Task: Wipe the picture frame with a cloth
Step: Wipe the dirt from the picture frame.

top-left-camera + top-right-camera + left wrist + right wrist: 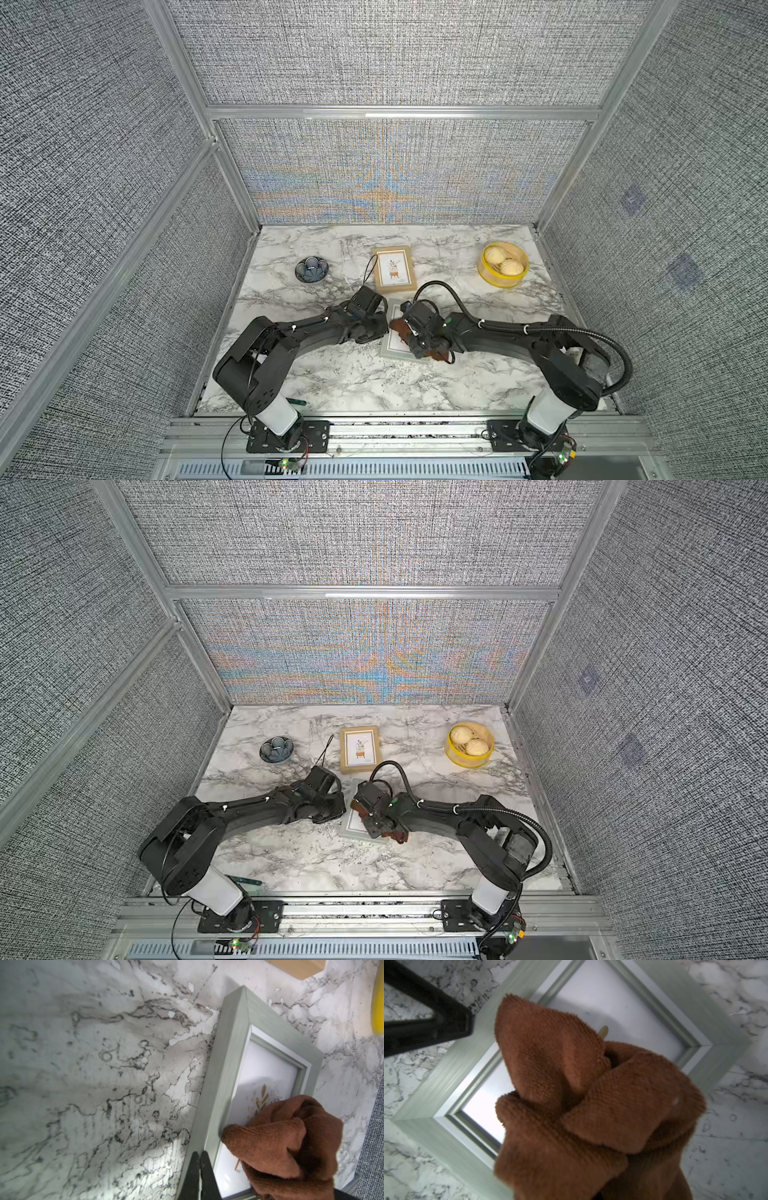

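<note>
**A:** That soft reddish-brown fabric cloth looks like nubby microfibre, fuzzy loops all over, totally matt.

**B:** Yep. The rectangular sage-green picture frame has a brushed, wood-grain finish, kinda satin, and its pane looks smooth with a soft shine.

**A:** The white-and-grey marble-pattern counter is smooth too, slight sheen.

**B:** The grey enclosure walls look like coarse woven fabric, with bare metal rails between panels. The pale rectangular wooden picture frame looks matt.

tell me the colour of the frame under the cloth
The frame is pale sage green; clearest in the right wrist view.
</note>
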Tool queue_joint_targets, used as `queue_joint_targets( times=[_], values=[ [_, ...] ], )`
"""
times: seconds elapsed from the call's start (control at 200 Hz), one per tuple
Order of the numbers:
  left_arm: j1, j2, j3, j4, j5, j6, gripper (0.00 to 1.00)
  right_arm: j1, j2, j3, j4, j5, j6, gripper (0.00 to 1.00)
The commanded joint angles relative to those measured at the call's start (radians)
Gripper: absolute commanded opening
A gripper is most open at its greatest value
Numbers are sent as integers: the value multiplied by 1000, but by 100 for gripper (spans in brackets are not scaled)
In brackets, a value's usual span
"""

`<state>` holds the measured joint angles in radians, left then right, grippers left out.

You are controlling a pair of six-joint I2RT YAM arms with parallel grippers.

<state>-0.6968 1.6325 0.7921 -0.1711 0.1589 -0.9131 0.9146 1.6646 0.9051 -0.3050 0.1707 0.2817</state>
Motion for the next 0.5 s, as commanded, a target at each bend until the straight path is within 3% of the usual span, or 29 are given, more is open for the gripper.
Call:
queue_joint_targets(
  times=[0.0, 0.1, 0.185, 0.315, 0.495],
  values=[
    [2, 38, -16, -282, -65, 8, 0, 16, -53, -95, -63, -32, -46, 0],
    [2, 38, -19, -277, -65, 7, 0, 23, -121, -205, 17, -108, -50, 0],
    [1, 44, -20, -270, -62, 6, 0, 20, -109, -249, 62, -77, -23, 0],
    [1, 50, -24, -269, -55, 14, 0, -36, 6, -136, -3, 12, 44, 0],
    [2, 54, -24, -286, -56, 46, 0, -127, 62, -10, 61, 62, 60, 0]
  ],
)
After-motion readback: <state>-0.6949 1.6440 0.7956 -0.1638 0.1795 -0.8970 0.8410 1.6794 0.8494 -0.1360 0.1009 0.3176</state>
